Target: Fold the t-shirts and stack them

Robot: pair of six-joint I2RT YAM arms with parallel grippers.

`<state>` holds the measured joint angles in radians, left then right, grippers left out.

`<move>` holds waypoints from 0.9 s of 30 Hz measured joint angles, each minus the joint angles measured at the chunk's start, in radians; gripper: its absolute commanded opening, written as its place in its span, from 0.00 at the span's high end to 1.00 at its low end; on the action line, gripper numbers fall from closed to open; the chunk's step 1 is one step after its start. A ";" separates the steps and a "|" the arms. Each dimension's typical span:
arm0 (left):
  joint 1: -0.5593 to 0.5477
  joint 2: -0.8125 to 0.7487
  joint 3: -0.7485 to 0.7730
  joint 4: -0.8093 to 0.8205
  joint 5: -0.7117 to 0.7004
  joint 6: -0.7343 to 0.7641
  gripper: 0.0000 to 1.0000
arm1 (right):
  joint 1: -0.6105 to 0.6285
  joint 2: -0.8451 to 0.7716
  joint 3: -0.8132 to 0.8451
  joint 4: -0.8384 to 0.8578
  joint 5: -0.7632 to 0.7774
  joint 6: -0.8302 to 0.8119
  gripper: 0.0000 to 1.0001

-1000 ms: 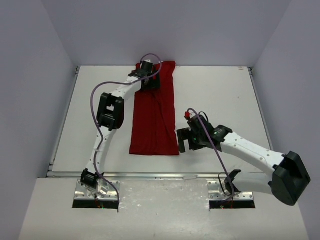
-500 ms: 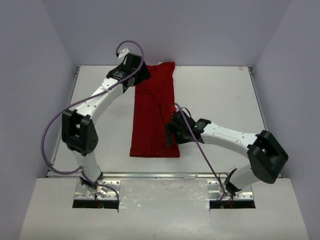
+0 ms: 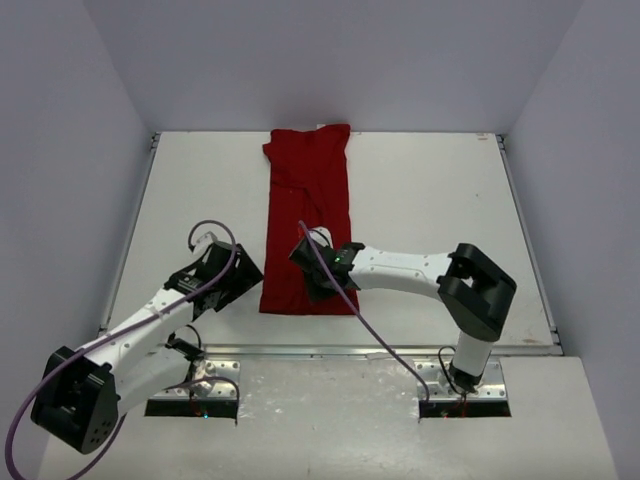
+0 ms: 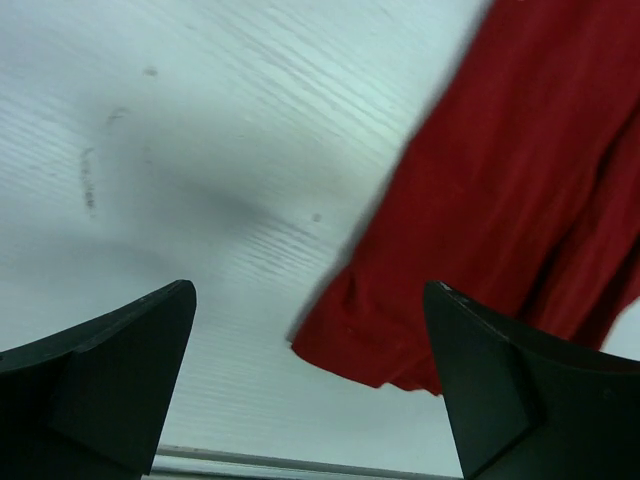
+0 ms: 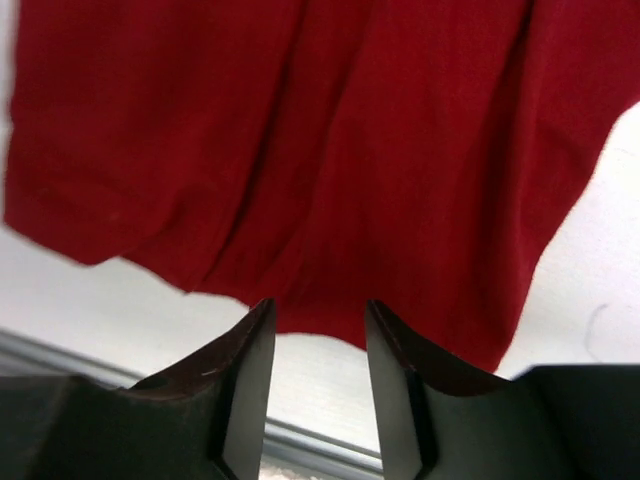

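Observation:
One deep-red t-shirt [image 3: 308, 200] lies on the white table as a long narrow strip running from the far edge toward me. My left gripper [image 3: 240, 275] hovers over bare table just left of the shirt's near left corner [image 4: 345, 345], its jaws wide open and empty. My right gripper [image 3: 310, 270] sits over the shirt's near end. In the right wrist view the red cloth [image 5: 350, 130] fills the upper part and its hem reaches the fingertips [image 5: 262, 315]. Those jaws stand narrowly apart, with bare table showing between them and nothing gripped.
The table [image 3: 430, 200] has a metal rail along its near edge [image 3: 330, 350], close below both grippers. Grey walls stand on the left, right and far sides. The right arm lies across the table from the right.
My left arm swung back from the shirt's far end to its near left corner. My right gripper moved left onto the shirt's near end and its jaws narrowed.

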<state>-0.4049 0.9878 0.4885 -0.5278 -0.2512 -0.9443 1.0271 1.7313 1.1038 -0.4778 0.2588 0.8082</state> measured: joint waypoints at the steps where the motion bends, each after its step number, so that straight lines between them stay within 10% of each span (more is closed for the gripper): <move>1: 0.000 -0.023 -0.021 0.033 0.022 0.004 0.05 | 0.000 0.037 0.021 -0.014 0.006 0.005 0.62; 9: -0.006 0.092 -0.064 0.238 0.150 0.048 0.19 | 0.003 0.192 0.107 -0.047 0.002 0.031 0.78; 11: -0.019 0.140 -0.090 0.278 0.164 0.048 0.32 | 0.004 0.206 0.122 -0.045 -0.006 0.032 0.98; 19: -0.122 0.187 -0.164 0.453 0.201 0.005 1.00 | 0.032 0.202 0.115 -0.014 -0.034 0.042 0.99; 27: -0.192 0.143 -0.214 0.484 0.219 -0.038 1.00 | 0.062 0.063 0.035 0.019 -0.048 0.041 0.95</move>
<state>-0.5972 1.1313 0.2745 -0.0441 -0.0322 -0.9821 1.0889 1.7943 1.1389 -0.4591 0.2111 0.8494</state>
